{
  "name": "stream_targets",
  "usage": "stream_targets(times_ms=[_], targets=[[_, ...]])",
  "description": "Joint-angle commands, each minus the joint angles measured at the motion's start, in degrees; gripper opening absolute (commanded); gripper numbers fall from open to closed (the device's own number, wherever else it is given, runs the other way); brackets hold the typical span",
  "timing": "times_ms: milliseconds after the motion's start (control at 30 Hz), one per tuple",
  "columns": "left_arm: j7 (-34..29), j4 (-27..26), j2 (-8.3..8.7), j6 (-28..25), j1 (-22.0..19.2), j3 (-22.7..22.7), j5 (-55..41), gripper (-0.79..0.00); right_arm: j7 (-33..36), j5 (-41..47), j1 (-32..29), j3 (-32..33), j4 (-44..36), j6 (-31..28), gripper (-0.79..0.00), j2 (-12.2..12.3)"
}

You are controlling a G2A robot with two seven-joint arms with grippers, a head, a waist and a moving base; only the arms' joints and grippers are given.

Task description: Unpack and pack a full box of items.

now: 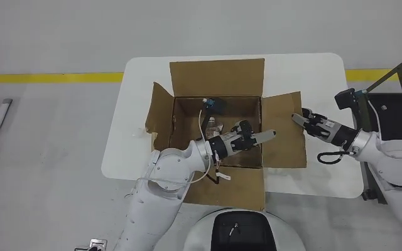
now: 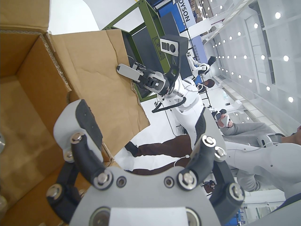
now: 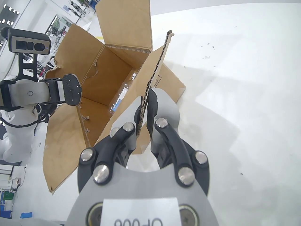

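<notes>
The open cardboard box (image 1: 183, 119) sits in the middle of the desk (image 1: 314, 75) with its four flaps spread outward. Inside it lies a clear plastic bottle (image 3: 116, 101). The left claw (image 2: 141, 114) hangs over the right side of the box opening, its fingers spread wide with nothing between them, while the right claw (image 3: 148, 99) is pinched tight on the outer edge of the right flap (image 1: 282, 141), toward its far end.

Print shows on a white label (image 3: 140, 211) behind the right claw (image 3: 144, 104), a hall sign (image 2: 184, 12) and a green frame (image 2: 161, 48).
</notes>
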Motion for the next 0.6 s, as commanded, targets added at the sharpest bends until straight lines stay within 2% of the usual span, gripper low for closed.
stream_targets(times_ms=[0,133,200,300,433,567], targets=[[0.00,0.00,0.00,0.00,0.00,0.00,0.00,0.000,-0.05,-0.21,-0.06,0.06,-0.10,-0.02,-0.785,0.03],[0.61,0.05,0.05,-0.03,0.21,-0.14,0.78,0.000,-0.30,-0.30,-0.40,0.09,-0.15,0.03,-0.785,0.06],[0.76,0.69,0.39,0.43,0.23,-0.53,5.13,0.000,-0.45,-0.32,-0.66,0.10,-0.14,-0.01,-0.785,0.07],[-0.30,1.97,1.00,3.20,-1.59,-0.55,16.70,0.000,-0.78,-0.31,-1.03,0.22,-0.33,0.02,-0.785,0.08],[-4.55,4.11,1.67,7.28,-5.04,1.70,35.10,0.000,-1.05,-0.07,-1.56,0.59,-0.85,0.10,-0.785,0.12],[-9.32,6.04,1.74,8.89,-8.03,4.65,46.39,0.000,-0.99,0.15,-2.05,1.01,-1.62,0.30,-0.785,0.19]])
